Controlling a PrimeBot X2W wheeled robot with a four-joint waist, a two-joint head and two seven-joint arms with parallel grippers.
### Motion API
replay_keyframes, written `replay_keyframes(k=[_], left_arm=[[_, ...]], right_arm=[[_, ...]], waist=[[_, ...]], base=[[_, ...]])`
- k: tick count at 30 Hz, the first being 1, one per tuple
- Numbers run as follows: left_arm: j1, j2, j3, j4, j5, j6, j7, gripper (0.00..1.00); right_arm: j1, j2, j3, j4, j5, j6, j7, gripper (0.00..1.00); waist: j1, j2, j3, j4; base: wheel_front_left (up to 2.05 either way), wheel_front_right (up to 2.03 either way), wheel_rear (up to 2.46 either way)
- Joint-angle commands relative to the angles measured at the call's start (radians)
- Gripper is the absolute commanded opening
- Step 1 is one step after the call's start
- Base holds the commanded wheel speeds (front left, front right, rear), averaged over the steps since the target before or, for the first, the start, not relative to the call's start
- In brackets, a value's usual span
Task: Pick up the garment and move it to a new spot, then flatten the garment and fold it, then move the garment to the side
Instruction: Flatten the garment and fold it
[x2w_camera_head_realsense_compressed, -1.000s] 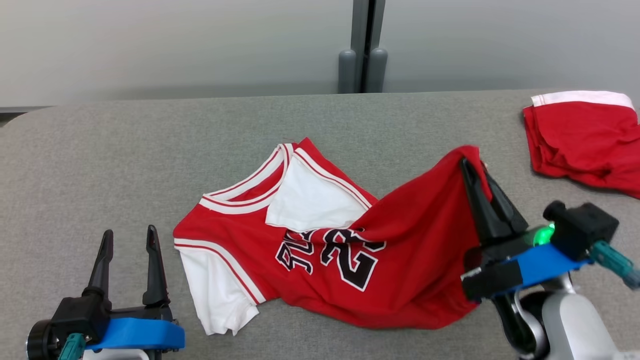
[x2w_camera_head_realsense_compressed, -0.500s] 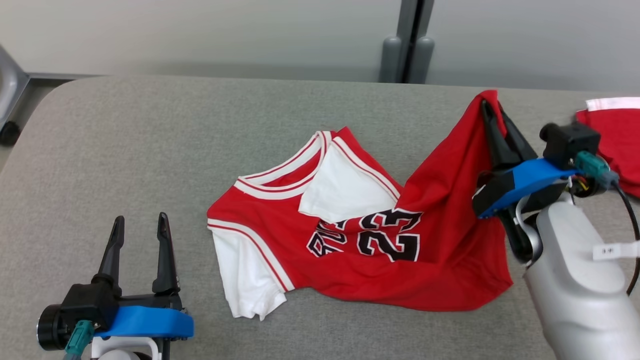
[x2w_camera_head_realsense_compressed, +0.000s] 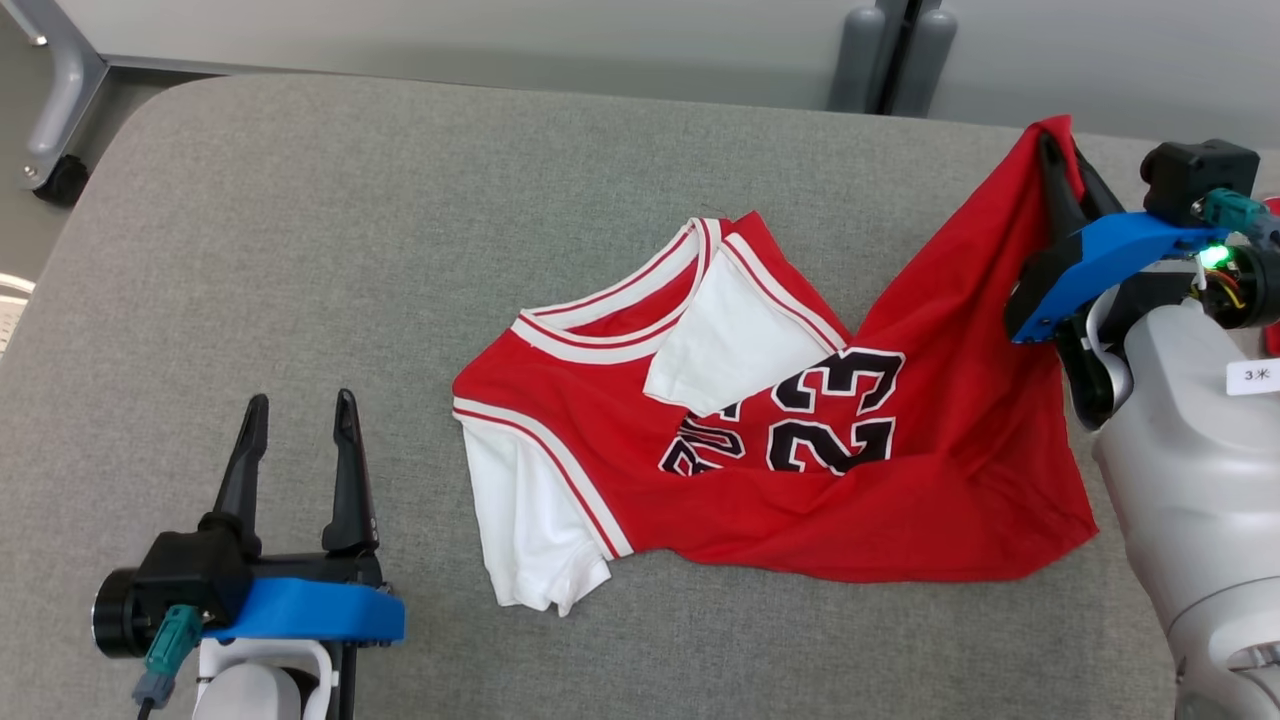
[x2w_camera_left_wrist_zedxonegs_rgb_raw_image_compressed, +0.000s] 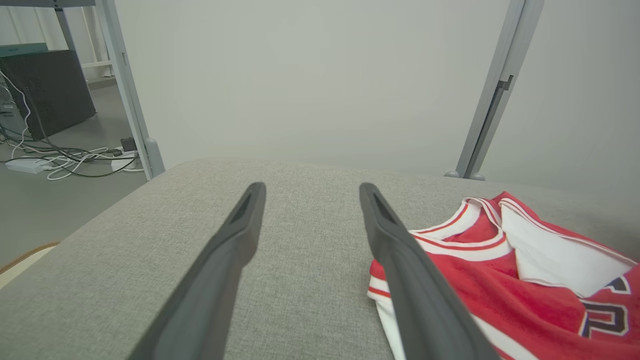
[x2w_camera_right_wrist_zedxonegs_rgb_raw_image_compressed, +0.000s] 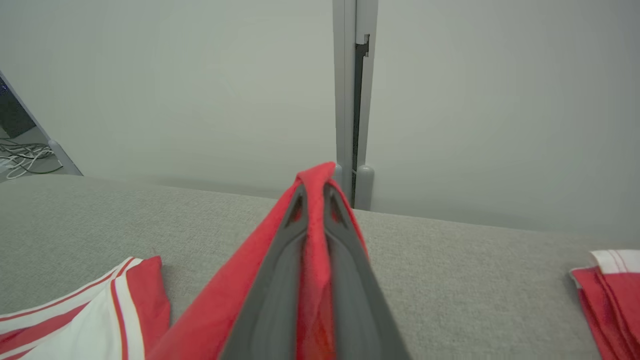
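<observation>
The garment is a red jersey with white sleeves and a black 23, lying crumpled at the middle of the grey table. My right gripper is shut on its hem corner and holds that corner up at the far right. The pinched red cloth shows between the two fingers in the right wrist view. My left gripper stands open over bare table at the near left, apart from the jersey's white sleeve. In the left wrist view the jersey's collar lies just right of the fingers.
Another red garment with a white band lies on the table to the far right. A grey post stands behind the table's far edge. A frame leg with a caster and floor cables are off the table's left end.
The head camera has turned left and down. My right gripper has moved the hem corner lower and farther back, pulling the jersey's right side taut. The left gripper has stayed put.
</observation>
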Motion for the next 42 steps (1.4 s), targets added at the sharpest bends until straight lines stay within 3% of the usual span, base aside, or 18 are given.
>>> replay_keyframes(k=[1, 5, 10, 22, 28, 36, 42], left_arm=[[-0.019, -0.002, -0.002, 0.000, -0.004, -0.006, -0.002, 1.00], [-0.023, -0.002, -0.004, 0.000, -0.003, 0.003, -0.002, 1.00], [-0.005, -0.002, 0.011, -0.001, 0.011, 0.006, -0.002, 1.00], [0.053, -0.002, 0.063, -0.004, 0.043, -0.005, -0.002, 1.00], [0.073, -0.002, 0.086, -0.006, 0.054, -0.008, -0.002, 1.00], [0.086, -0.002, 0.101, -0.001, 0.059, -0.013, -0.003, 1.00], [0.090, -0.002, 0.097, 0.000, 0.061, -0.015, -0.003, 1.00]], right_arm=[[-0.016, 0.000, -0.008, 0.025, -0.009, 0.000, -0.004, 1.00], [-0.023, 0.019, -0.013, 0.031, -0.030, 0.000, -0.005, 1.00], [0.066, 0.034, -0.007, -0.072, -0.019, 0.000, -0.005, 1.00], [0.417, 0.012, 0.024, -0.521, 0.056, 0.000, -0.005, 1.00], [0.611, 0.030, 0.032, -0.688, 0.066, 0.000, -0.005, 1.00], [0.831, 0.077, 0.061, -0.770, 0.041, 0.000, -0.005, 1.00], [0.870, 0.089, 0.081, -0.750, 0.044, 0.000, -0.005, 1.00]], waist=[[-0.0001, -0.0001, 0.005, 0.003], [-0.0001, -0.0001, 0.008, -0.010], [-0.0001, -0.0001, -0.007, -0.054], [-0.0001, -0.0001, -0.075, -0.169], [-0.0001, -0.0001, -0.096, -0.207], [-0.0001, -0.0001, -0.112, -0.224], [-0.0001, -0.0001, -0.121, -0.222]], base=[[0.00, 0.00, 0.00], [0.00, 0.00, 0.00], [0.00, 0.00, 0.00], [0.00, 0.00, 0.00], [0.00, 0.00, 0.00], [0.00, 0.00, 0.00], [0.00, 0.00, 0.00]])
